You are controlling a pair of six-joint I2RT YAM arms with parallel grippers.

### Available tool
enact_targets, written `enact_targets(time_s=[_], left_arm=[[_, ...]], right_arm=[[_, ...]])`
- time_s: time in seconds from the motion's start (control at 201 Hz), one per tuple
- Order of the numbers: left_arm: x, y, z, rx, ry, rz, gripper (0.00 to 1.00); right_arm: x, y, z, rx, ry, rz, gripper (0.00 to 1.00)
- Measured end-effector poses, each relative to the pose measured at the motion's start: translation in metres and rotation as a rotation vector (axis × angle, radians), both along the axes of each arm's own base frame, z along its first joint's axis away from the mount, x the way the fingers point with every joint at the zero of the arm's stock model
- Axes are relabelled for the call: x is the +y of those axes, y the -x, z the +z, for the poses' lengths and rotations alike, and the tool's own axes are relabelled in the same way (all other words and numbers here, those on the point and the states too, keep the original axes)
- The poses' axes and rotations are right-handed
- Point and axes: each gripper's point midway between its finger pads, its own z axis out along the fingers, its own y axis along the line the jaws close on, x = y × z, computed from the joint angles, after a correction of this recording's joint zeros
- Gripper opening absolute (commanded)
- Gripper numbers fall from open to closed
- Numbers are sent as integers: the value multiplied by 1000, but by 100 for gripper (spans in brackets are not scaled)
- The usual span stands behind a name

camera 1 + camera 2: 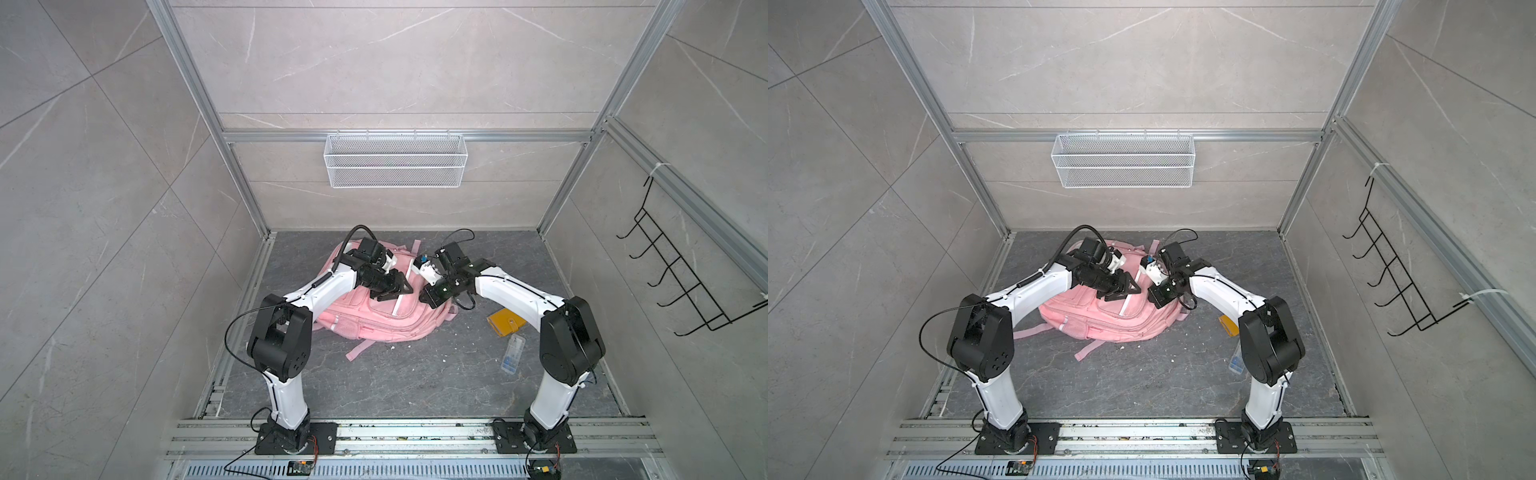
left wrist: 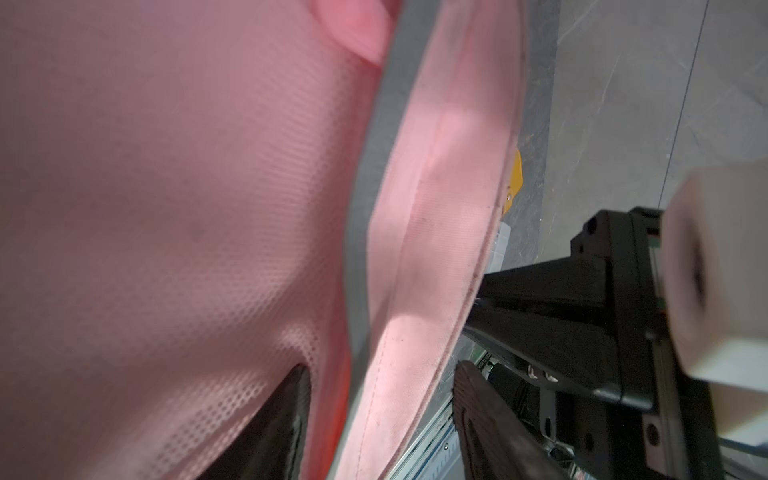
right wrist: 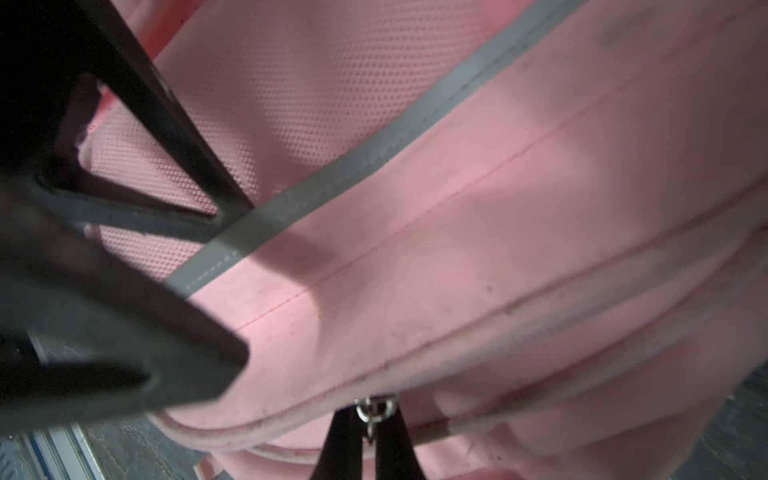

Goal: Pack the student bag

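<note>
The student bag (image 1: 374, 320) (image 1: 1100, 316) is a pink backpack lying flat on the dark floor, straps spread towards the front. My left gripper (image 1: 397, 292) (image 1: 1125, 291) is on its upper front, open. A pink panel edge with a grey strip (image 2: 365, 249) lies between the fingers (image 2: 478, 407), and one finger shows dark in front of mesh. My right gripper (image 1: 430, 302) (image 3: 370, 419) is at the bag's right side, shut on a metal zipper pull (image 3: 374, 409). The left gripper's black fingers (image 3: 124, 324) fill one side of the right wrist view.
A yellow notebook (image 1: 505, 322) (image 1: 1228, 324) and a clear plastic case (image 1: 513, 353) lie on the floor right of the bag, beside the right arm. A white wire basket (image 1: 395, 160) hangs on the back wall. A black hook rack (image 1: 685, 266) hangs on the right wall.
</note>
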Motion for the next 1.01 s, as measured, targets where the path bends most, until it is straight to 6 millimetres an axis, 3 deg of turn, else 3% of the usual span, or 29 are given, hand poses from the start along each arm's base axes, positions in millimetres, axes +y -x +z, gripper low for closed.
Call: enact_targets(time_s=[0.1,0.174,0.299,0.438,0.638,0.797,1.011], left_arm=[[-16,14,-3,-6,2,-42,21],[-17,16,-10,-3,-3,-35,0],[-15,16,-16,15,8,-16,0],[-11,10,-10,55,56,33,0],[-5,-5,1,160,168,151,0],[-18,-25,28,162,294,204,0],[-32,-45,43,212,403,274,0]], right_arm=[[0,1,0,3,2,0,0],[-3,3,-2,14,11,-3,0],[-3,4,-3,18,14,-3,0],[-4,4,1,5,8,-5,0],[-13,20,12,-36,-19,-15,0],[-16,39,12,-31,-32,-21,0],[3,48,26,-77,-59,-18,0]])
